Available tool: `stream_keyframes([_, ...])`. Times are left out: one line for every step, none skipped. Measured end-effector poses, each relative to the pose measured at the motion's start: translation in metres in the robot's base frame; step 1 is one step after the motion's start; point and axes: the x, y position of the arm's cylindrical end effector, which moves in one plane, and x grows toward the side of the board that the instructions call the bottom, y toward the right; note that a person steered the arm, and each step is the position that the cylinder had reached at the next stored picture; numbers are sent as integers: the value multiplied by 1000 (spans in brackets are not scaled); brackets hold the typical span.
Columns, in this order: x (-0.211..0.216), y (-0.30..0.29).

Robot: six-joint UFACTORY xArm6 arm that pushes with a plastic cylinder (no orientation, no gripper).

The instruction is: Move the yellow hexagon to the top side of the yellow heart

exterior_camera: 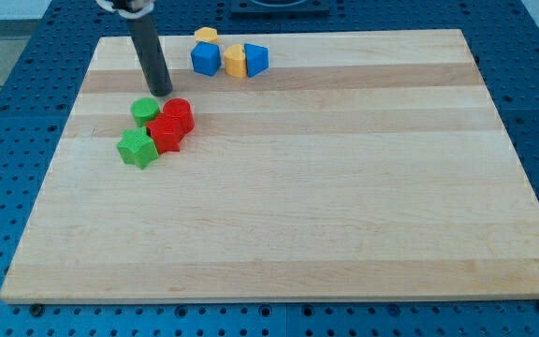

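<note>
The yellow hexagon [205, 36] lies near the board's top edge, touching the top of a blue cube [205, 59]. The yellow heart [235, 61] lies just right of that cube, with a blue block [256, 59] against its right side. The hexagon is up and to the left of the heart. My tip [162, 93] rests on the board to the lower left of these blocks, just above the green cylinder [144, 110] and the red cylinder [178, 112].
A red star-like block [166, 133] and a green star-like block [138, 148] sit in a cluster with the two cylinders at the view's left. The wooden board [344, 187] lies on a blue perforated table.
</note>
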Motion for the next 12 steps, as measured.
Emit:
stream_keyframes([-73,-17])
stream_keyframes([-113,-10])
stream_keyframes([-112,6])
stream_keyframes([-111,77])
stream_keyframes([-111,102])
stream_keyframes([-111,109])
stream_keyframes([-111,98])
stream_keyframes([-111,92])
stream_keyframes([-111,79])
stream_keyframes([-111,62])
stream_keyframes([-112,39])
stream_keyframes([-112,30])
